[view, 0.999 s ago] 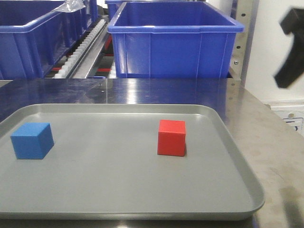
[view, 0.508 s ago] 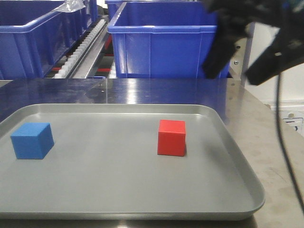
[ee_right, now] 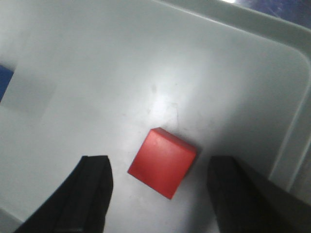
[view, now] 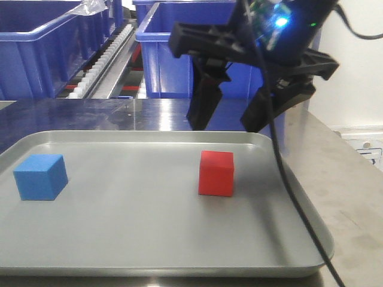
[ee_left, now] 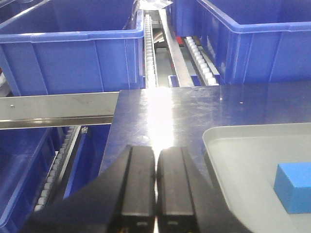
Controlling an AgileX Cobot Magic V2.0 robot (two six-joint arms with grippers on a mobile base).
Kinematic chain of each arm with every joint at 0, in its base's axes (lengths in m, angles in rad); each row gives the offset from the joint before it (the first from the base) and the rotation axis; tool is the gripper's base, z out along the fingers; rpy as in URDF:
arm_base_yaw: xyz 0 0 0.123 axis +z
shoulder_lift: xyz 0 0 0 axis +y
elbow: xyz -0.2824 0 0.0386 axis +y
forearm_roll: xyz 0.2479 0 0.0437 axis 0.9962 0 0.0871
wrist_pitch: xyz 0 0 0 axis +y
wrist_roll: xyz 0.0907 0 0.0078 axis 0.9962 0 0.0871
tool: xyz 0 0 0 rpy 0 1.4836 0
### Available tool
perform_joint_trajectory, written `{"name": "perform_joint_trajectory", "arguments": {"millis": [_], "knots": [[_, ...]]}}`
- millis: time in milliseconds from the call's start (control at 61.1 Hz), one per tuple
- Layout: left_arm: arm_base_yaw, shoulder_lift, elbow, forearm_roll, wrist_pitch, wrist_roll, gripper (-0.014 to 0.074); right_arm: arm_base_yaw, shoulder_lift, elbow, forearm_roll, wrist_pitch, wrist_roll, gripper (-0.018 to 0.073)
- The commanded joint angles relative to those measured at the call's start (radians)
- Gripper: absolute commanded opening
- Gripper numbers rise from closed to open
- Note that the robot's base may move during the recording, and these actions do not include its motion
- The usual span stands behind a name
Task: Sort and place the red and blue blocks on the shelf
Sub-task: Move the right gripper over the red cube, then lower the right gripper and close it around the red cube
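The red block (view: 216, 173) rests right of centre on the grey tray (view: 131, 233), and the blue block (view: 40, 176) near its left edge. My right gripper (view: 223, 125) hangs open just above and behind the red block. In the right wrist view the red block (ee_right: 163, 162) lies between the spread fingers (ee_right: 95, 189) without touching them; right gripper (ee_right: 159, 160). My left gripper (ee_left: 155, 150) is shut and empty over the dark tabletop, left of the tray (ee_left: 243, 155) and the blue block (ee_left: 294, 187). Behind stands the shelf, with its steel rail (ee_left: 58, 110) and roller tracks (ee_left: 148, 53).
Large blue crates (view: 42, 54) sit on the shelf behind the tray, and one crate (view: 173, 66) is partly hidden by my right arm. The steel tabletop (view: 347, 179) runs past the tray on the right. A black cable (view: 287, 191) hangs over the tray's right side.
My right arm has swung in from the far right and come down over the tray, above the red block. Neither block has moved.
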Motion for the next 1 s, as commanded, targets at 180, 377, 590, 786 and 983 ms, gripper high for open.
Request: {"name": "perform_joint_trajectory", "arguments": {"millis": [180, 377, 590, 786, 983], "knots": [[0.002, -0.021, 0.042, 0.002, -0.088, -0.001, 0.0132, 0.003, 0.017, -0.05, 0.007, 0.002, -0.005, 0.0518], [0.002, -0.021, 0.042, 0.002, -0.088, -0.001, 0.0132, 0.003, 0.042, -0.05, 0.006, 0.001, -0.005, 0.0518], [0.002, -0.021, 0.042, 0.002, -0.088, -0.001, 0.0132, 0.003, 0.073, -0.05, 0.006, 0.0, -0.005, 0.0518], [0.002, -0.021, 0.042, 0.002, -0.088, -0.001, 0.0132, 0.003, 0.086, -0.051, 0.007, -0.001, -0.005, 0.0518], [0.002, -0.021, 0.042, 0.002, -0.088, -0.001, 0.0132, 0.003, 0.093, -0.051, 0.007, -0.001, -0.005, 0.0518]]}}
